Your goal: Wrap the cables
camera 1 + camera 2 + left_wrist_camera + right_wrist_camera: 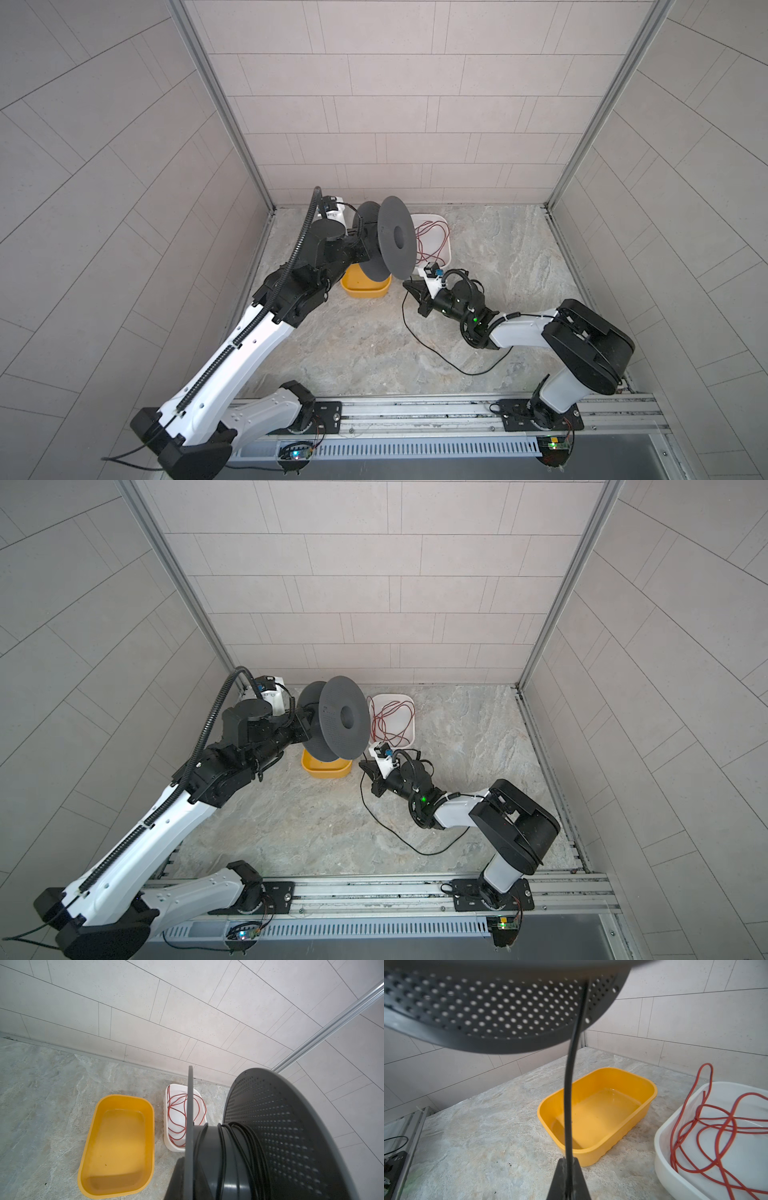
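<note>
While several turns of cable [568, 1105] already sit on the spool [386, 224], held aloft in the closed left jaws, the right jaws pinch the strand just below it (a long loop lies loose on the counter [519, 257]), so winding looks part done.

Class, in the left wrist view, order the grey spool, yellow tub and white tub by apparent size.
Grey spool: largest, but closest to the camera.
Yellow tub: middle.
White tub: smallest, partly hidden by the spool.
</note>
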You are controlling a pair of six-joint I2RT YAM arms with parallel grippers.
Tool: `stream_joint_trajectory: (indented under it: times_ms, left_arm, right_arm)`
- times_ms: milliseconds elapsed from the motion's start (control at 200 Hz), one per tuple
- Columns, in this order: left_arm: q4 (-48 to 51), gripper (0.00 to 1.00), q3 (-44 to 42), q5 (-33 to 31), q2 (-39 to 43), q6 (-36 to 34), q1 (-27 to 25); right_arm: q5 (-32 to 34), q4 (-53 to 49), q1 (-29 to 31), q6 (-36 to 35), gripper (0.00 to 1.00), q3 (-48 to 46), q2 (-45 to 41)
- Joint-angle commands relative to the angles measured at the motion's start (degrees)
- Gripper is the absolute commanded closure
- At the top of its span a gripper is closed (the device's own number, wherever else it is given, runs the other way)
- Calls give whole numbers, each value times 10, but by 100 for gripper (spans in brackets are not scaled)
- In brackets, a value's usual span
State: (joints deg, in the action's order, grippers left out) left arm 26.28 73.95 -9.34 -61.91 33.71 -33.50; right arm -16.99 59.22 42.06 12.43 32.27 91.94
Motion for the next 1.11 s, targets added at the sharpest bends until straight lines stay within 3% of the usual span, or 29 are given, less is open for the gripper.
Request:
stream_joint_trajectory:
  times_ms: [0,315,600,776,946,1101]
  left_arm:
    - [-80,100,6,-23,21,14,3]
    - [-66,100,19,-10,38,16,3]
    - [-51,100,43,6,48,18,3]
    - [-44,100,51,10,52,15,3]
    - [-22,100,73,8,52,-1,3]
    - [-19,100,80,26,59,6,3]
  right_arm:
    - [-17,51,6,23,95,-3,9]
    - [-53,115,9,60,78,18,79]
    - [-43,126,11,57,60,21,107]
    - [-23,117,11,39,59,23,117]
    - [0,88,11,21,59,-7,71]
    - [25,14,8,-13,50,-5,42]
